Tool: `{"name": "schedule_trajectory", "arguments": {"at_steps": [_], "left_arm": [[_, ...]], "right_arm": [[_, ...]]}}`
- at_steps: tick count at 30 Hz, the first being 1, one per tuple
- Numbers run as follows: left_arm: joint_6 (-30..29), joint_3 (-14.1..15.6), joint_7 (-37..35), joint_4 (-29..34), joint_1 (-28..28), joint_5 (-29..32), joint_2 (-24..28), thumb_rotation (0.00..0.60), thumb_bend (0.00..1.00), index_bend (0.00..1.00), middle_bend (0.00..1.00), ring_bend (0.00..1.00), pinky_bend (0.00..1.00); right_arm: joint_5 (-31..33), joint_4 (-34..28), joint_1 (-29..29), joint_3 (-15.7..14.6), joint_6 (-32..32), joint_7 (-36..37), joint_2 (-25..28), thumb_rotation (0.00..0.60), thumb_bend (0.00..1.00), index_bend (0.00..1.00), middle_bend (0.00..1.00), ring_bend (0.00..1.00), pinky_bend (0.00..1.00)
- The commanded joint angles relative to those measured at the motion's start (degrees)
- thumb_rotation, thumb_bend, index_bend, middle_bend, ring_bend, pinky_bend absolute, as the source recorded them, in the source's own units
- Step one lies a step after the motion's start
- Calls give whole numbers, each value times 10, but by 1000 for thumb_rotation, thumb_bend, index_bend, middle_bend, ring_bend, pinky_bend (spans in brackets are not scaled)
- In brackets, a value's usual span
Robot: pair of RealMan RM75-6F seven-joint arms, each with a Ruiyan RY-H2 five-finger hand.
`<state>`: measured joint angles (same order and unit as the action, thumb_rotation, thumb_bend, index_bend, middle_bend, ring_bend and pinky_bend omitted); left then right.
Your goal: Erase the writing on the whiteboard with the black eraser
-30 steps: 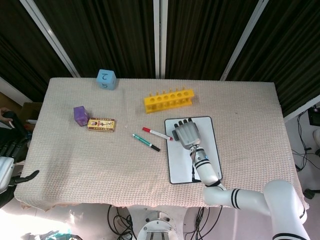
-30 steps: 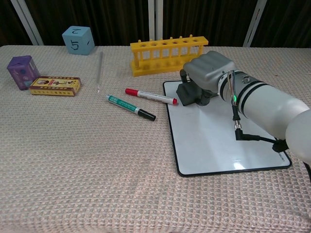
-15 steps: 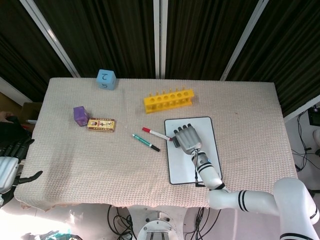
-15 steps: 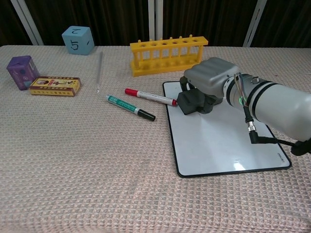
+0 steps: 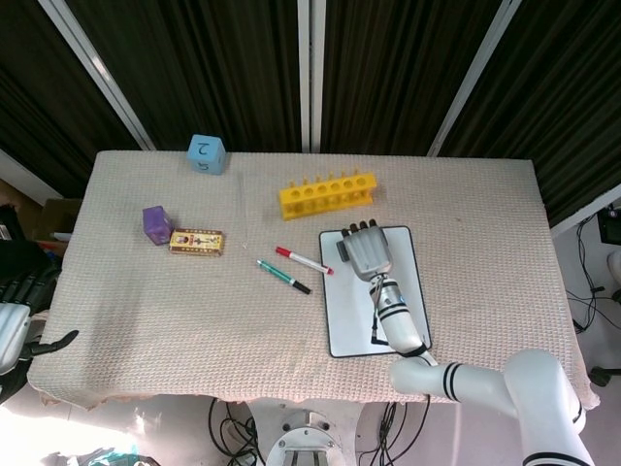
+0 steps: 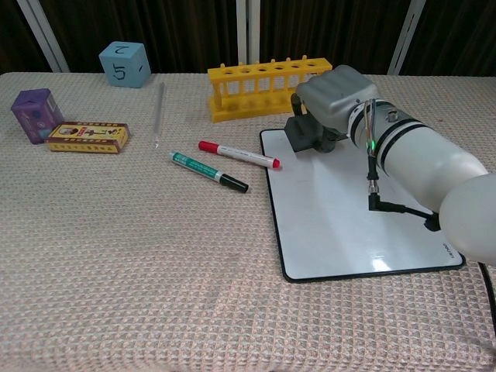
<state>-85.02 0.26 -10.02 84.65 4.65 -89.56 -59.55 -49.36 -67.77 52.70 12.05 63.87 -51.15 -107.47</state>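
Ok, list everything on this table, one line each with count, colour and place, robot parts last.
whiteboard: 1, white with black frame, right of centre
eraser: 1, black, far end of the whiteboard
markers: 2, red-capped and green, left of the whiteboard
tube rack: 1, yellow, behind the whiteboard
cube: 1, blue, far left
purple box: 1, left edge
patterned box: 1, yellow-brown, beside the purple box
rod: 1, clear, left of the tube rack
right hand: grey, holds the eraser
left hand: dark-fingered, off the table's left edge

The head view looks steeply down from high above, taking in the whole beige woven-cloth table (image 5: 146,311). The chest view sits low and close at the near edge, facing across it (toward dark curtains). Both share the yellow plastic test-tube rack (image 5: 328,192) (image 6: 267,87).
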Motion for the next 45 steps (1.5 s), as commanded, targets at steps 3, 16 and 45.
{"name": "schedule_trajectory", "arguments": {"at_steps": [3,16,45], "left_arm": [[2,0,-7,-6,0,2,1,468,135,112,93,98,171],[-5,0,-16,-11,-3,0,4,467,135,112,93,98,171],[3,4,29,16,4,-7,-3,466,136,112,93,98,171]], "right_arm": [[4,45,11,19,-10,2,-29,600,477,994,765,639,694],[57,38,20,34,-41,-62,-35,600,477,995,765,639,694],[61,-235,-34,-86,-39,-90,154,600,477,995,764,651,703]]}}
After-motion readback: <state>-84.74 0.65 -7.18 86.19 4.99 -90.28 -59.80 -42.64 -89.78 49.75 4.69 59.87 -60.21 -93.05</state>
